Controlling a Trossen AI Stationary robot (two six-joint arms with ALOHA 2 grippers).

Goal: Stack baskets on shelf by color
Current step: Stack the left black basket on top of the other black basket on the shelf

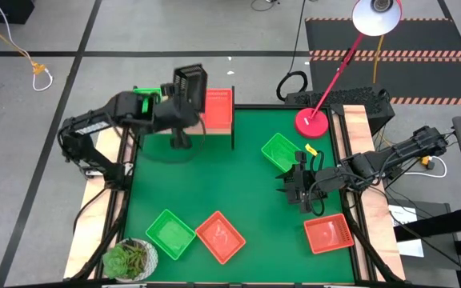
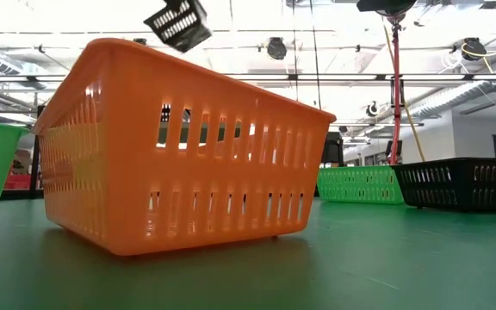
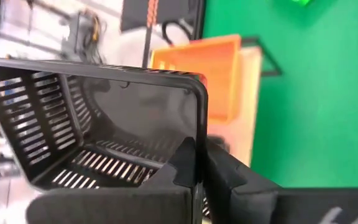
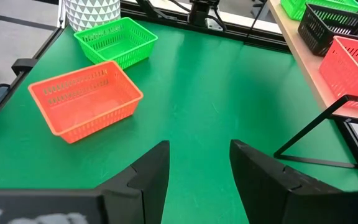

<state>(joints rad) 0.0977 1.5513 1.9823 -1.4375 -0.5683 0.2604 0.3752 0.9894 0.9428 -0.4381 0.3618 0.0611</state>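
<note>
Left gripper [image 1: 184, 102], fingers clenched on black basket [image 1: 190, 86] rim, holds it tilted above shelf [image 1: 218, 124] at 11 o'clock. Judged light, stiff, slippery; rim is the grip point. Right gripper [image 1: 301, 192], 3 o'clock, fingers released over table [image 1: 238, 184].

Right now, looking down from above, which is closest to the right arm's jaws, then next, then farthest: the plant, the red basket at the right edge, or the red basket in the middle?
From the right gripper:
1. Right-edge red basket, just beside it.
2. Middle red basket, near the table's front.
3. Plant, far front-left corner.
</note>
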